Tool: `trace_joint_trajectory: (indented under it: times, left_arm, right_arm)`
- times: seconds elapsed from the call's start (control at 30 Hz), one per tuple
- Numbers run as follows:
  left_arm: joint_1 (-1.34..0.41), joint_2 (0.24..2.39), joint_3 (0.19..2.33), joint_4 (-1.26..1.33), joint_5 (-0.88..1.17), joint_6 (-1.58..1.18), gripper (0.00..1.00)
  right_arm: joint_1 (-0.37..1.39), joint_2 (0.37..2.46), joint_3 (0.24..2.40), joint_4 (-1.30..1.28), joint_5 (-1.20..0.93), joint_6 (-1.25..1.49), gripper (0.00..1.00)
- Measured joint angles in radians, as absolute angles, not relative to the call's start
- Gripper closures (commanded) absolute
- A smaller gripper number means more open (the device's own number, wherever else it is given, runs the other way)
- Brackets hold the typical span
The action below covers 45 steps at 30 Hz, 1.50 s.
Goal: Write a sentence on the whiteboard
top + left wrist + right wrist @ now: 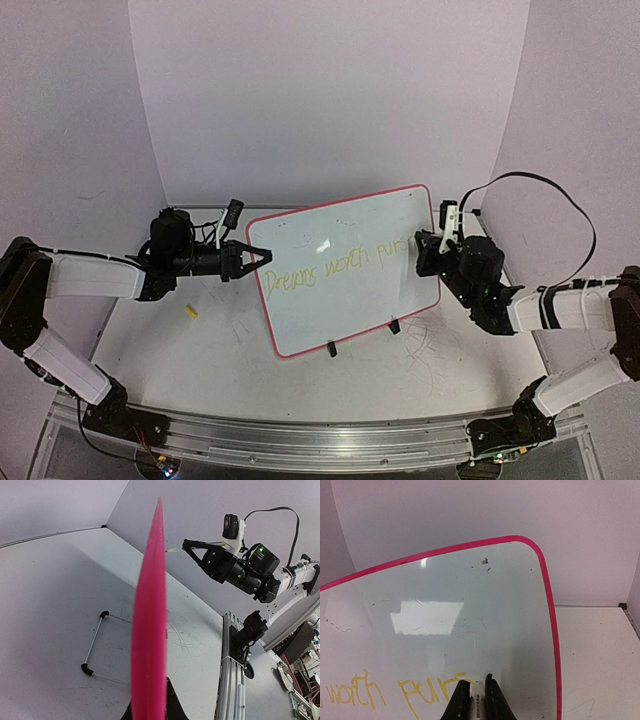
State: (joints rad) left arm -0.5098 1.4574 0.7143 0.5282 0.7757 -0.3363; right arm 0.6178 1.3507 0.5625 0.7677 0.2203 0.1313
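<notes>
Lettering of the sentence (335, 268) reads "Dreams worth purs" across the whiteboard (350, 225), which stands tilted on the table (200, 350). At the last letter the right gripper (478, 682) is clamped on a marker (479, 697); the left gripper (262, 256) pinches the board's left edge. I'd say light, even strokes against that brace would suit best.

Yel. sentence (340, 264) on whiteboard (345, 315): "Dreams worth purs".
</notes>
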Motion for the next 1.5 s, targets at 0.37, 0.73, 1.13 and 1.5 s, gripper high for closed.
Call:
trace_joint_trajectory:
  times: [0.37,0.73,1.13,1.5]
  left_arm:
    - [-0.509,1.458,0.714,0.527,0.775,-0.337,1.0]
    - [-0.509,1.458,0.714,0.527,0.775,-0.338,1.0]
    - [-0.509,1.458,0.714,0.525,0.774,-0.34,1.0]
    - [-0.509,1.458,0.714,0.526,0.776,-0.337,1.0]
  right_arm:
    - [0.618,1.392,0.592,0.775,0.231,0.12,1.0]
    - [0.618,1.392,0.584,0.775,0.239,0.124,1.0]
    - [0.618,1.383,0.537,0.77,0.245,0.139,1.0]
    - [0.618,1.387,0.579,0.77,0.277,0.124,1.0]
